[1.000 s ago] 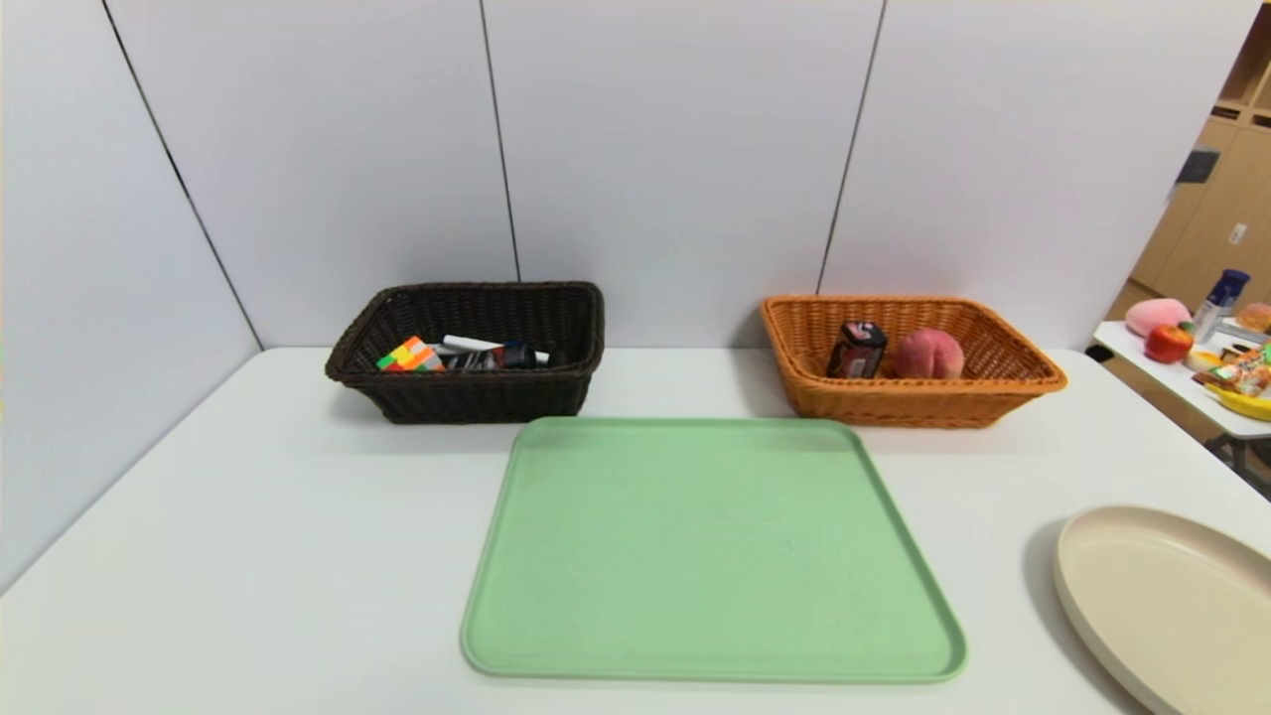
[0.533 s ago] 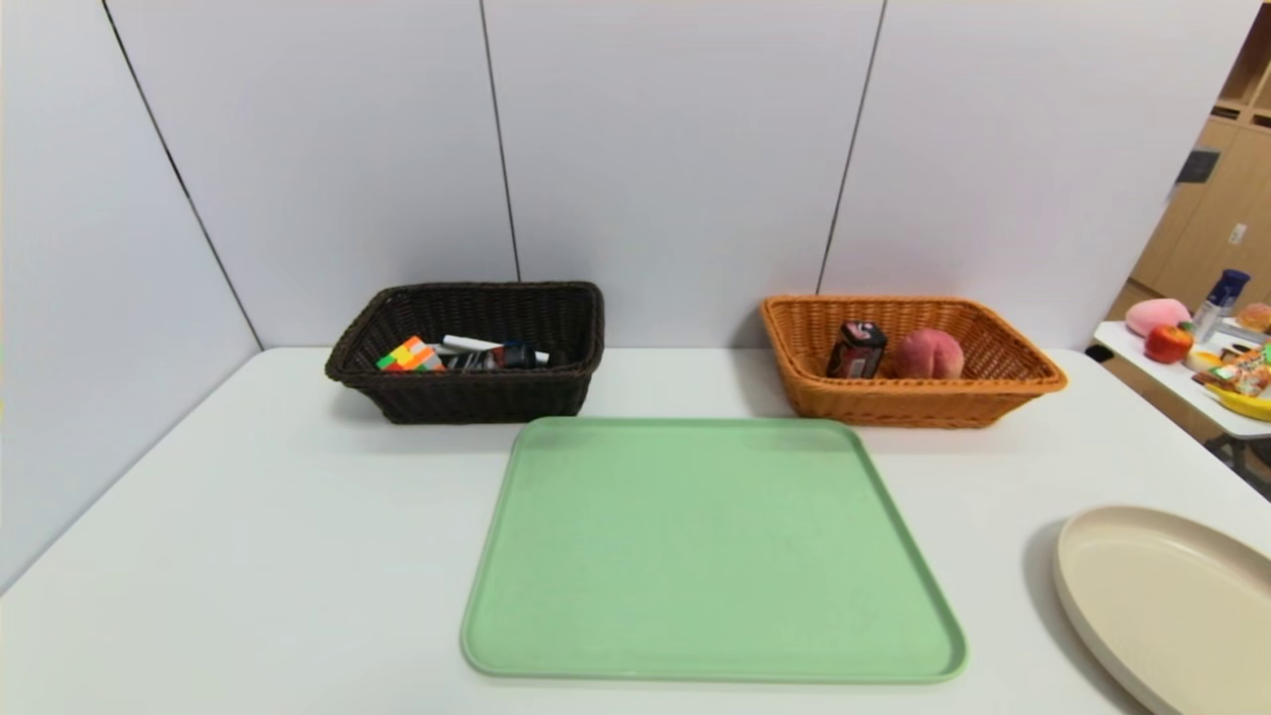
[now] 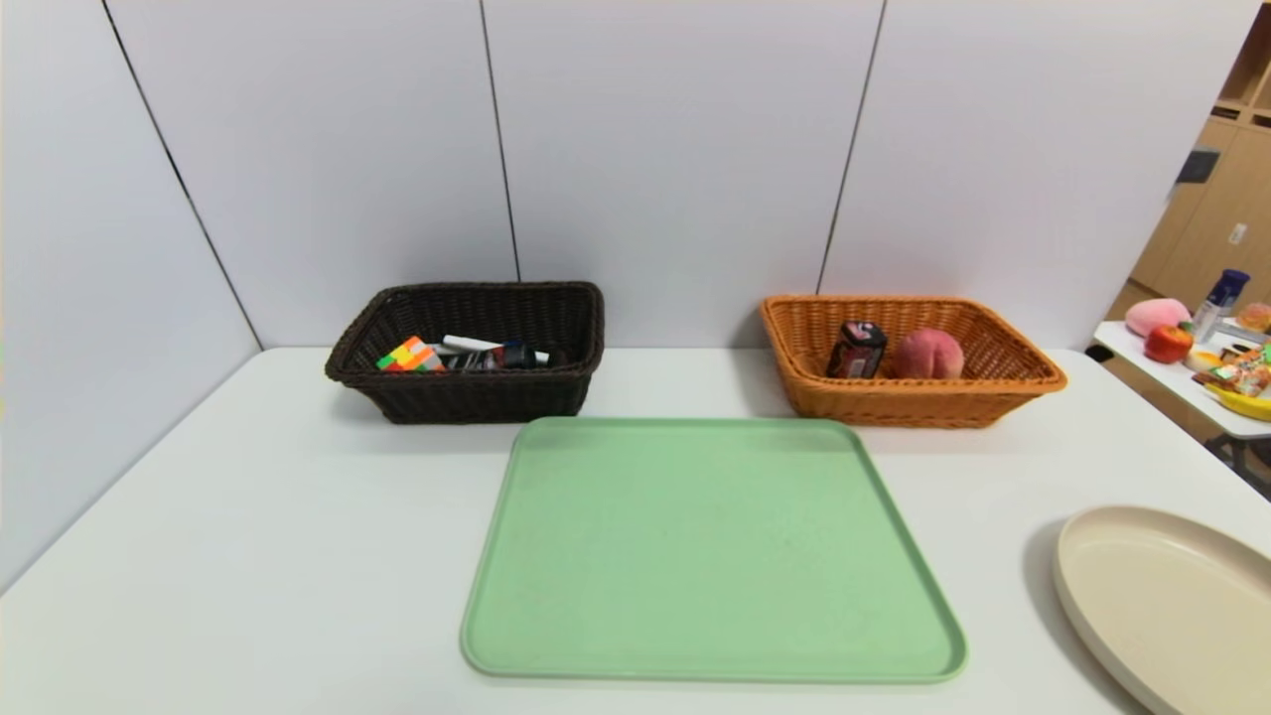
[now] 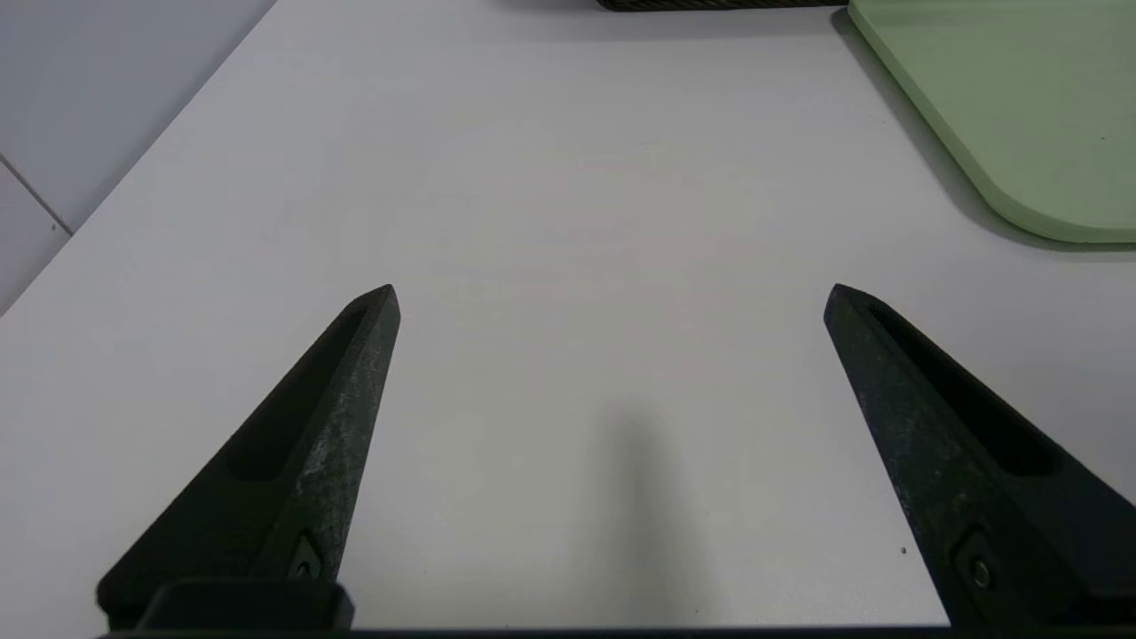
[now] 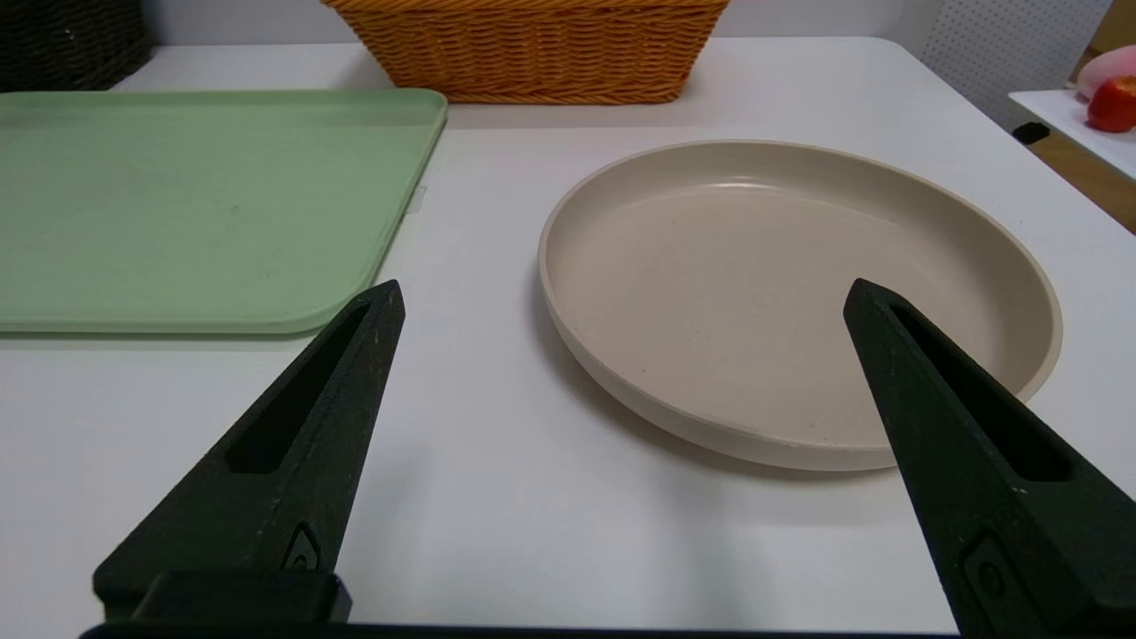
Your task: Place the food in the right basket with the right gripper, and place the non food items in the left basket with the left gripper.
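Peach (image 3: 929, 354), dark container (image 3: 856, 349) in orange basket (image 3: 1033, 369) right of tray (image 3: 710, 556) | cube (image 3: 409, 355), markers (image 3: 477, 345) in dark basket (image 3: 467, 392) left of it | left gripper (image 4: 611, 297), right gripper (image 5: 621, 297) wide open, empty, near tray | sorting looks done; hold arms parked.

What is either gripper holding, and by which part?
Nothing. The left gripper and right gripper are both open and empty above the table.
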You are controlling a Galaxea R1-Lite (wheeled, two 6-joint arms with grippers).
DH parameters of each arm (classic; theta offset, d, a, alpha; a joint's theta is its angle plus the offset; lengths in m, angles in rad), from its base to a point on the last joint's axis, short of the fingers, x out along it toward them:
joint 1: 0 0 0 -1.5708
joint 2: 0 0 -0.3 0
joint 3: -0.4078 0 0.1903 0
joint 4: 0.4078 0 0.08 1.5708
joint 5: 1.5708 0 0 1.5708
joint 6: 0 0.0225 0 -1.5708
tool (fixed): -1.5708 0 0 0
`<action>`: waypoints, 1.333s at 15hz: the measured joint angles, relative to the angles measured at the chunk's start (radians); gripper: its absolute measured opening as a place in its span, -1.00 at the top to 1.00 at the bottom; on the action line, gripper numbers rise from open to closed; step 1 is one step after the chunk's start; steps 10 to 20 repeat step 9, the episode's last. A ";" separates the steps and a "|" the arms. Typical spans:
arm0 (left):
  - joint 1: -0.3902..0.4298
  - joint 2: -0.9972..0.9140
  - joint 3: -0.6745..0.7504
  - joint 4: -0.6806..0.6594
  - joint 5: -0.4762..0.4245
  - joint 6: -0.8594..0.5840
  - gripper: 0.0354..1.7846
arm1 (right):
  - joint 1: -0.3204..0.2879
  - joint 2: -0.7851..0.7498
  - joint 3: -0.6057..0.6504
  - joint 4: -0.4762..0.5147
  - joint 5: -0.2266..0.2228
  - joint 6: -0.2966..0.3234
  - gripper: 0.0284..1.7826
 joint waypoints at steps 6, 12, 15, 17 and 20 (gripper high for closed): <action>0.000 0.000 0.000 0.000 0.000 0.000 -0.89 | 0.000 0.000 0.000 0.001 0.000 -0.001 -0.92; 0.001 0.000 0.000 0.000 0.000 0.000 -0.89 | 0.000 0.000 0.000 0.000 0.000 -0.001 -0.92; 0.001 0.000 0.000 0.000 0.000 0.000 -0.89 | 0.000 0.000 0.000 0.000 0.000 -0.001 -0.92; 0.001 0.000 0.000 0.000 0.000 0.000 -0.89 | 0.000 0.000 0.000 0.000 0.000 -0.001 -0.92; 0.001 0.000 0.000 0.000 0.000 0.000 -0.89 | 0.000 0.000 0.000 0.000 0.000 -0.001 -0.92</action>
